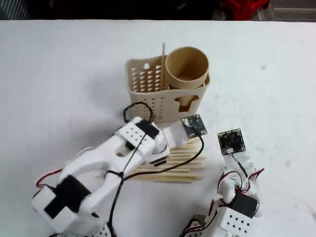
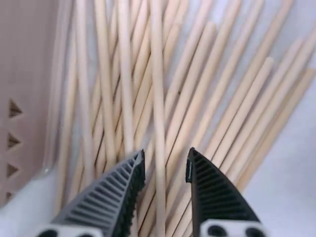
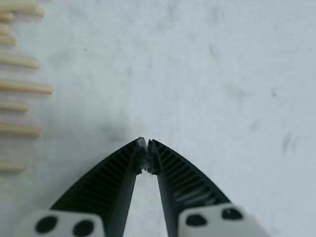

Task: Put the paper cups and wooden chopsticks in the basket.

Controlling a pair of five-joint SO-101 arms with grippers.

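The left arm [image 1: 113,153] lay stretched from the near left corner of the table [image 1: 59,74] toward the middle, its wrist above the pile of chopsticks [image 1: 185,170]. In the left wrist view the left gripper [image 2: 165,163] hung low over that pile with its jaws apart, and 1 stick ran through the gap between them; whether either finger [image 2: 118,192] touched the wood could not be told. The pile lay flat on the table, the sticks roughly side by side, just on the near side of the basket [image 1: 148,98], whose perforated wall stood right beside them.

The basket stood upright near the middle of the table, toward the far side. 1 chopstick [image 1: 163,64] stood on end in it, against the divider, its tip above the rim. To the right of that stick, the stacked paper cups [image 1: 186,66] sat mouth up in the basket's right compartment, rising above the rim.

The right arm [image 1: 237,197] was at the near right, right of the pile. The right gripper [image 3: 145,145] pointed down at bare table with its jaws together, tips touching and nothing between them. The nearest ends of the sticks [image 3: 24,89] lay a little apart from it.
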